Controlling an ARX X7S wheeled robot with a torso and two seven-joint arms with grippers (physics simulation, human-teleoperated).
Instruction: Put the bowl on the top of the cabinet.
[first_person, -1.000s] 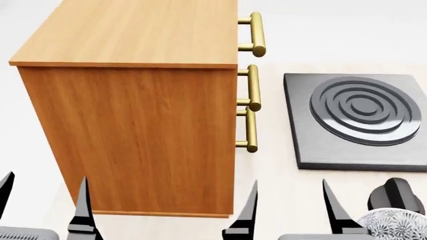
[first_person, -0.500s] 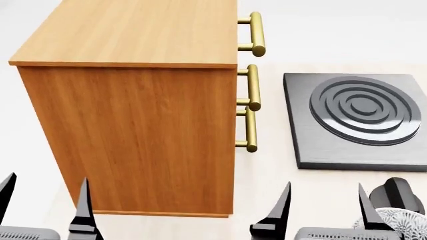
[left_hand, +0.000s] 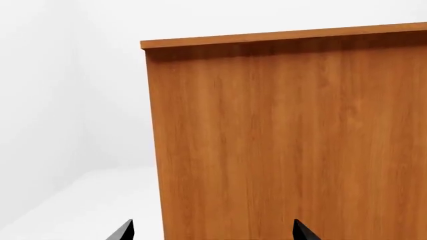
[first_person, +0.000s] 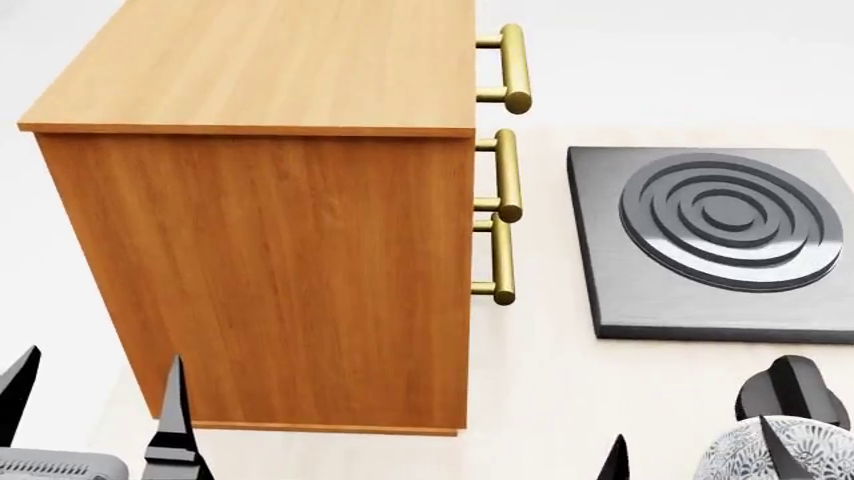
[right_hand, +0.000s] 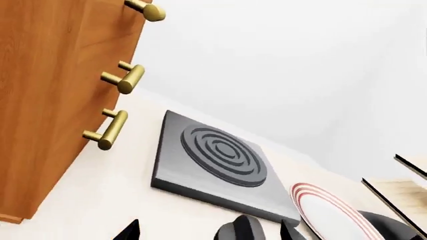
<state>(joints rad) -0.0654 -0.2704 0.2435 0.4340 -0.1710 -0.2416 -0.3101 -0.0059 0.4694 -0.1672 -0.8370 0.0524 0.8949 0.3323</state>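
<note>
A: Two tools low at the near edge. Left tool (first_person: 94, 400) spread wide, empty, facing the cabinet (first_person: 267, 250) side.
B: Right tool (first_person: 694, 450)?
A: Also open, holding nothing, tips straddling the bowl (first_person: 747, 455) rim.
B: Bowl location?
A: On the surface (first_person: 547, 360), beside a black knob (first_person: 790, 390), near the burner slab (first_person: 714, 240).

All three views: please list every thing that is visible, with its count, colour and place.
cabinet: one, orange-brown wood, on the left of the head view.
bar handles: three, brass, on the cabinet's drawer front.
burner slab: one, dark grey with raised rings, right of the cabinet.
knob: one, black, in front of the slab.
bowl: one, white with grey floral pattern, bottom right corner of the head view.
plate: one, white with red rings, right of the slab.
left gripper: black fingers apart, beside the cabinet.
right gripper: black fingers apart, at the bowl.
</note>
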